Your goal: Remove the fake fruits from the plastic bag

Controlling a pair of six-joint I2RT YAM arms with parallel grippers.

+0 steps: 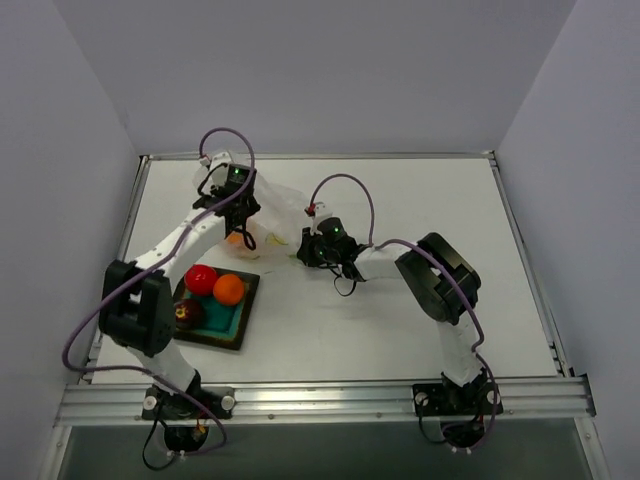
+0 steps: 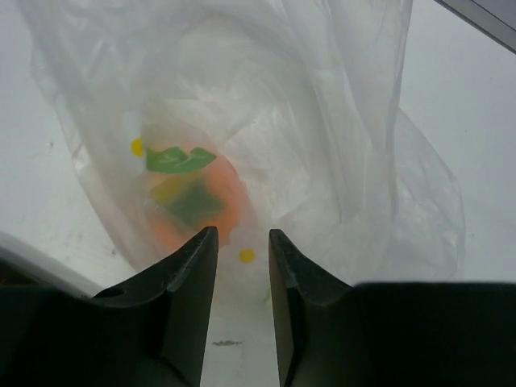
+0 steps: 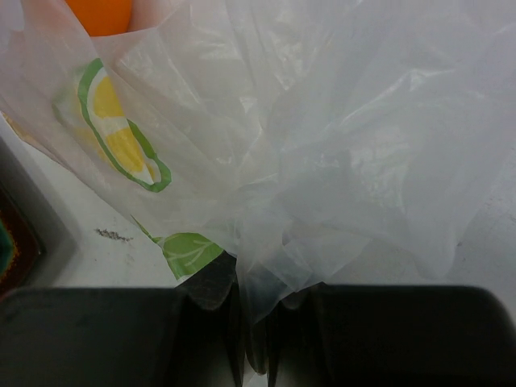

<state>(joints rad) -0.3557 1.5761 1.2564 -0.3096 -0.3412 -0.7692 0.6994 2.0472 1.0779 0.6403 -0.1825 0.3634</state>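
One white table (image 1: 400, 330) is carrying the whole scene. On its far-left part the plastic bag (image 1: 283, 208) is lying crumpled, its long axis running diagonally from the far left toward the near right. The near-right end is narrowing into a gathered bunch that is pointing at the right gripper (image 3: 256, 290), while the broader far-left end is lying under the left gripper (image 2: 243, 234). Which end is the mouth cannot be told. A square teal dish (image 1: 243, 312) is sitting near the bag, on the side toward the left arm's base. It is holding three fake fruits: a red fruit (image 1: 200, 278) and an orange fruit (image 1: 229, 289) side by side at its far edge, and a dark maroon fruit (image 1: 188, 313) at its near-left corner. The right gripper is clamping the bunched film between its closed fingers. The left gripper is pointing down at the bag, its fingers standing a narrow gap apart, with only film and table showing between them. Just beyond those fingertips, inside the bag, the orange fruit with green calyx (image 2: 201, 201) is resting. It is blurred by the film, and its calyx side is facing the wrist camera.
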